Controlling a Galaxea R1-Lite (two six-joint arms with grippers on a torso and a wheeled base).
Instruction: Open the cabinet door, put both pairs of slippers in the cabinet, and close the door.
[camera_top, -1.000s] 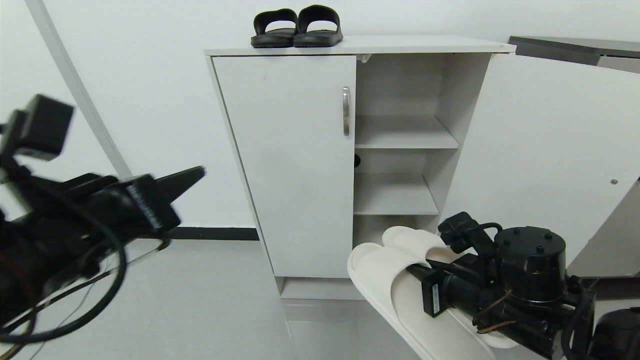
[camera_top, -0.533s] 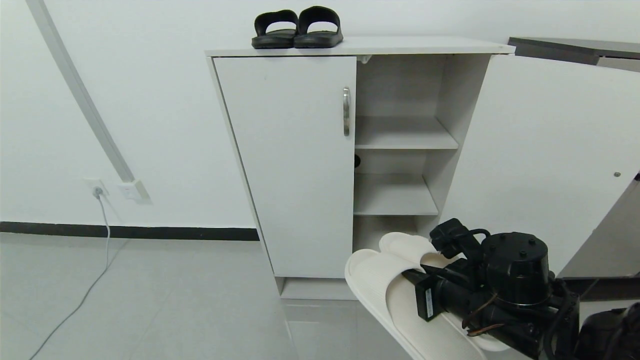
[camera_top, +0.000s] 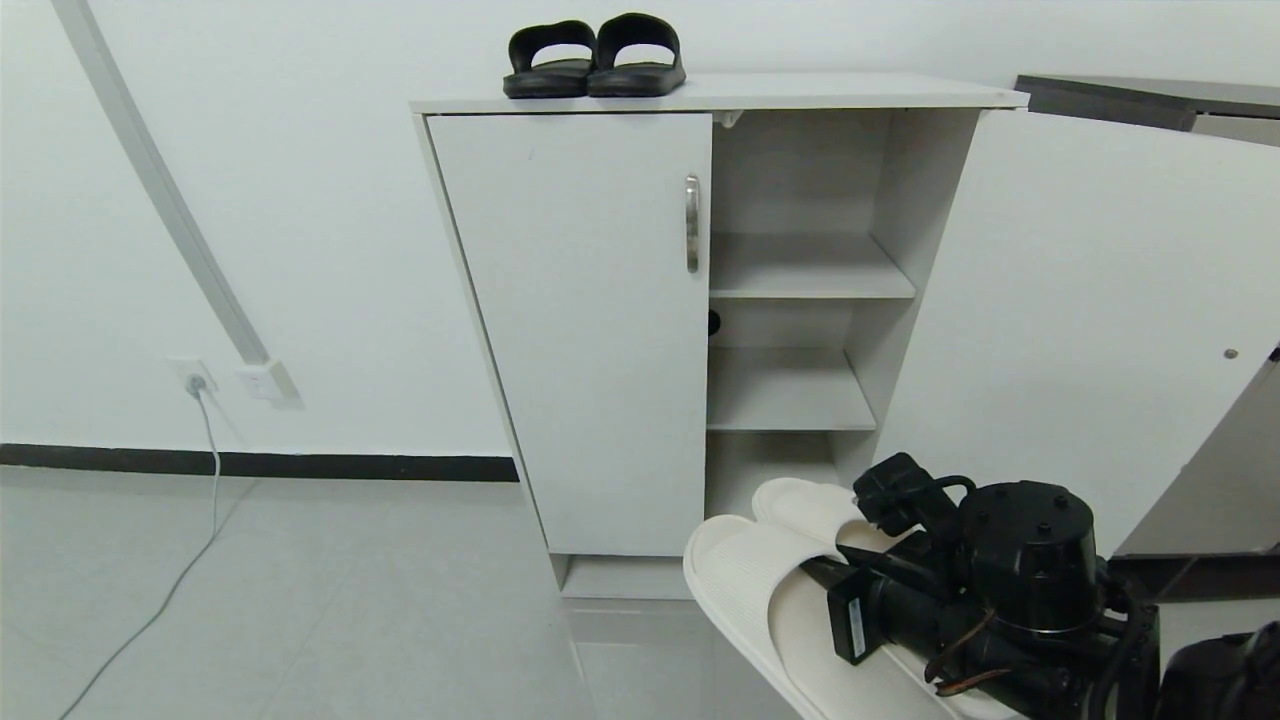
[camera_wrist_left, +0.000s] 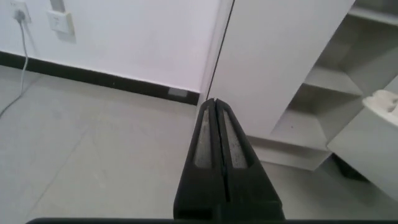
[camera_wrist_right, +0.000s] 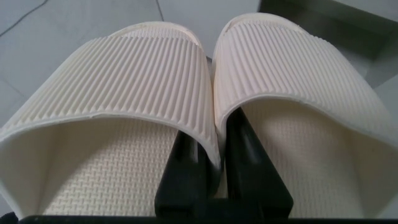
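Observation:
The white cabinet (camera_top: 580, 330) stands against the wall with its left door closed and its right door (camera_top: 1080, 320) swung wide open, baring three shelves. A black pair of slippers (camera_top: 595, 60) rests on the cabinet top at the left. My right gripper (camera_top: 815, 572) is shut on a cream ribbed pair of slippers (camera_top: 750, 570), pinching their inner edges together (camera_wrist_right: 214, 162), toes pointing at the lowest compartment, just outside it. My left gripper (camera_wrist_left: 215, 104) is shut on nothing, low over the floor left of the cabinet (camera_wrist_left: 280, 50).
A wall socket with a cable (camera_top: 195, 382) and a slanted conduit (camera_top: 150, 170) lie to the left, with open tiled floor (camera_top: 350, 600) in front. A grey unit (camera_top: 1150, 100) stands behind the open door.
My left arm has pulled out of the head view's left side. The right gripper with the cream slippers has sunk a little and shifted slightly left.

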